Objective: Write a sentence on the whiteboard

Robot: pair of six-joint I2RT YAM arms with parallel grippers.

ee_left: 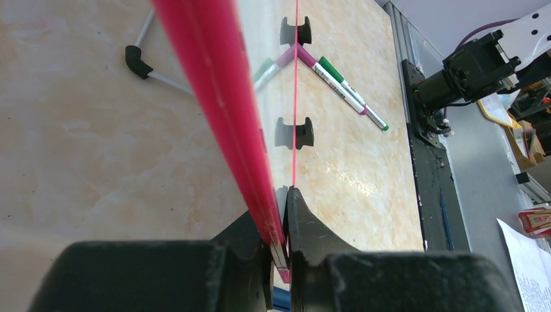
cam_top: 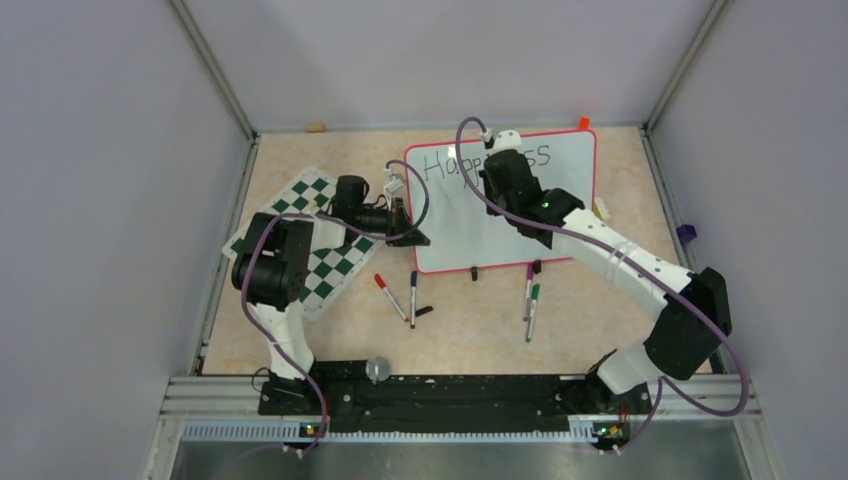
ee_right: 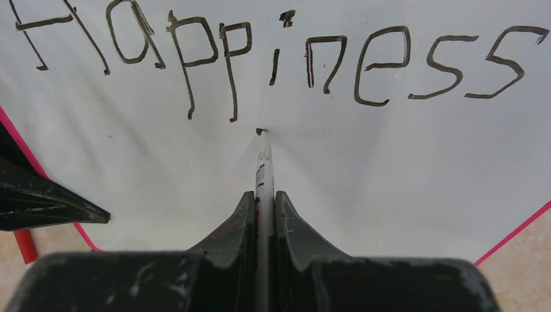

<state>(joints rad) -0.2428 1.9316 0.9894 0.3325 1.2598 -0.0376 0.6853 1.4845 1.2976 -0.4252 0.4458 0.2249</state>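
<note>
Steadying the whiteboard [cam_top: 565,210], tilted up from the table [cam_top: 460,335], with the left tool [ee_left: 284,198] clamped on its red frame [ee_left: 221,97]. Setting a marker [ee_right: 262,159], gripped in the right tool [ee_right: 263,198], just below "Happiness" [ee_right: 275,68], probably to start the next word.

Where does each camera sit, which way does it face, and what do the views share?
Top external: above and behind, looking down on the table; left arm, right arm show.
Left wrist: looks along the whiteboard and its red frame; left gripper clamps it.
Right wrist: faces the whiteboard's "Happiness"; right gripper holds a marker.
Shared: all three show the whiteboard.
</note>
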